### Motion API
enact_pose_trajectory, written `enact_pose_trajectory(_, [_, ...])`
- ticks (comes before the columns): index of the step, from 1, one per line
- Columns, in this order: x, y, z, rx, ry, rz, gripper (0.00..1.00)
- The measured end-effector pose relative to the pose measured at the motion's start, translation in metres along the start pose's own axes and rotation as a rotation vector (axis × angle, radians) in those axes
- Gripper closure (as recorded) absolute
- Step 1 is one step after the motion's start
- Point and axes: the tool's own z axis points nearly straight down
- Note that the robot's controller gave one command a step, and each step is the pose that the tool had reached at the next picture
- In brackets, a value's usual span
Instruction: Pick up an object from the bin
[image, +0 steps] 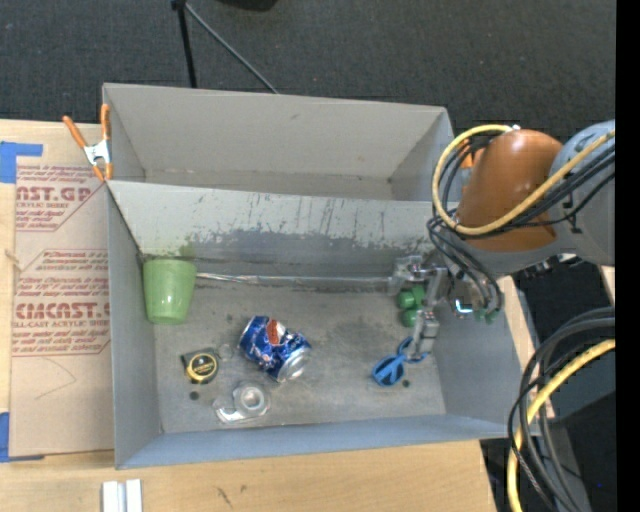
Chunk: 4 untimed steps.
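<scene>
My gripper (425, 325), low at the right side of the grey metal bin (300, 225), just above a small blue plastic loop-shaped tool (392, 370) on the bin floor. Whether it is apart or together, I cannot tell. A crushed blue soda can (273, 348) lies mid-bin.

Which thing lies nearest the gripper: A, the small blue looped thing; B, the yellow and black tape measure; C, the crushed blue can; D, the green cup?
A: the small blue looped thing lies right at the tip of the gripper; the others sit farther left.
</scene>
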Motion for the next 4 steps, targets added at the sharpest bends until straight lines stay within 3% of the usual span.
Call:
enact_pose_trajectory(1, [0.029,-0.043,0.025,0.002,-0.004,-0.477,0.00])
enact_pose_trajectory(2, [0.006,-0.031,0.049,0.002,-0.007,-0.966,0.00])
enact_pose_trajectory(3, [0.003,-0.031,0.044,0.003,-0.007,-1.086,0.00])
enact_pose_trajectory(4, [-0.003,-0.027,0.079,-0.003,-0.009,-1.124,0.00])
